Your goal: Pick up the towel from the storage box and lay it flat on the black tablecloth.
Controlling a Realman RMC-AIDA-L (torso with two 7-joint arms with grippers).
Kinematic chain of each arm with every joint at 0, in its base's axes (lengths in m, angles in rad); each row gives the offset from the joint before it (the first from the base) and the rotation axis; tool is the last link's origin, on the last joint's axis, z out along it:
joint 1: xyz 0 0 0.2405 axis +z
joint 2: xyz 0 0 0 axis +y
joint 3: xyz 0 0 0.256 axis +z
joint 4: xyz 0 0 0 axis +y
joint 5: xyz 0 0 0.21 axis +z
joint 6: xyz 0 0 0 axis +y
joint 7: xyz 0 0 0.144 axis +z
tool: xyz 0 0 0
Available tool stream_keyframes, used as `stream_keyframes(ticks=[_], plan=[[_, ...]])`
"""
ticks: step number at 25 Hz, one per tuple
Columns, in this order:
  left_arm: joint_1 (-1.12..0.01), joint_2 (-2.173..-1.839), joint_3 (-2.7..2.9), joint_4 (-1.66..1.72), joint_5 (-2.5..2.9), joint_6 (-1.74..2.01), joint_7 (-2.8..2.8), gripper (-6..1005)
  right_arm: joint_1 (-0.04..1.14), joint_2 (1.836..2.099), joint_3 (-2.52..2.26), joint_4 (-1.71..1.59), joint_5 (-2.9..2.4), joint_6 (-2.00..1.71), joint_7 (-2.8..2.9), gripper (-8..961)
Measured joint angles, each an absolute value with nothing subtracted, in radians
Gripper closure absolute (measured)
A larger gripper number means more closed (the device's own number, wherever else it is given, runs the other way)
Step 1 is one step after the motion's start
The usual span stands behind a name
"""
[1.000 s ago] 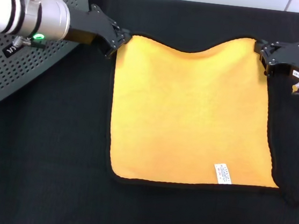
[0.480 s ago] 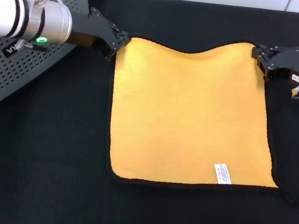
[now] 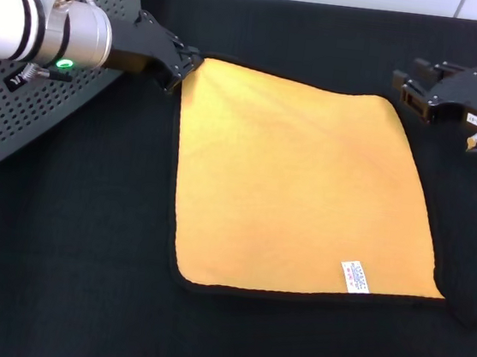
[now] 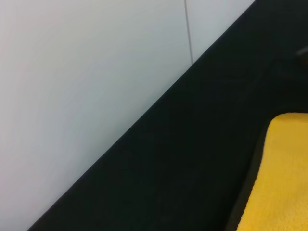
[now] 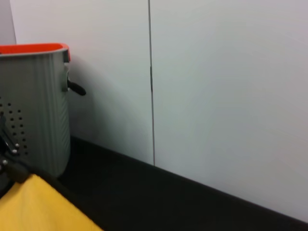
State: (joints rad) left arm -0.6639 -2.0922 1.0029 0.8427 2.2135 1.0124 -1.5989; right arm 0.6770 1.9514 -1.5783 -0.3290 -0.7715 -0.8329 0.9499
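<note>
Since a second ago the right end effector (image 3: 414, 88) has let go of the towel (image 3: 302, 186): it was pinching the far right corner, and now it sits just off that corner with its fingers spread and nothing between them. With that release the far edge, which sagged in a dip between two lifted corners, has dropped and runs almost straight. The near edge, with the small white tag (image 3: 355, 276) by its right end, has not shifted. For the task this reads as the laying-down nearly done: the towel lies spread on the black tablecloth (image 3: 55, 278) around the middle of the tabletop, near edge and both near corners flat, and only the far left corner is held. There the left end effector (image 3: 181, 62) remains pressed together on that corner, so my judgement is that one release is left, followed by both arms backing away. In the left wrist view the towel's dark-edged corner shows against the black cloth, and no fingers are visible in that picture. Counting, near to far: one towel with one tag, one black tablecloth covering the whole tabletop, two end effectors at the towel's far corners, and one storage box (image 3: 30, 120), grey and perforated, at the far left corner of the tabletop, partly behind the left arm. The right wrist view shows that box with an orange-red rim (image 5: 33, 48) against a white wall (image 5: 216, 96).
</note>
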Motion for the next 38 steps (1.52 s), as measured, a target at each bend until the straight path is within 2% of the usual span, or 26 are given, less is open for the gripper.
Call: stream_keyframes(ticks=[6, 8, 11, 16, 18, 22, 25, 30, 32, 38], plan=[[-0.658, -2.092, 1.009, 0.838, 2.231, 0.981, -1.613, 938, 0.638, 1.947, -1.566, -0.389, -0.767, -0.835, 0.959, 657], [-0.658, -2.092, 1.013, 0.841, 2.244, 0.981, -1.614, 867, 0.616, 1.947, -1.56, -0.415, -0.77, -0.835, 0.96, 626], [-0.647, -2.092, 1.018, 0.865, 2.244, 1.013, -1.619, 761, 0.588, 1.946, -1.563, -0.435, -0.771, -0.863, 0.963, 385], [-0.574, -2.085, 1.011, 0.987, 2.102, 1.242, -1.601, 521, 0.529, 1.922, -1.566, -0.441, -0.819, -1.109, 0.966, 217], [-0.562, -2.08, 1.01, 1.0, 2.061, 1.291, -1.584, 503, 0.511, 1.914, -1.564, -0.442, -0.864, -1.226, 0.966, 177], [-0.471, -2.015, 0.966, 0.944, 1.725, 1.712, -1.324, 467, 0.474, 1.908, -1.563, -0.468, -0.96, -1.427, 0.984, 153], [-0.453, -1.975, 0.92, 0.794, 1.614, 1.897, -1.173, 440, 0.462, 1.929, -1.567, -0.495, -0.996, -1.517, 1.014, 155], [-0.414, -1.927, 0.891, 0.63, 1.585, 1.99, -1.07, 445, 0.466, 2.006, -1.573, -0.558, -1.065, -1.577, 1.04, 156], [-0.396, -1.918, 0.891, 0.618, 1.585, 1.998, -1.065, 444, 0.47, 2.022, -1.58, -0.593, -1.1, -1.574, 1.066, 156], [-0.364, -1.914, 0.89, 0.617, 1.59, 2.006, -1.038, 442, 0.477, 2.027, -1.622, -0.62, -1.106, -1.576, 1.111, 156]])
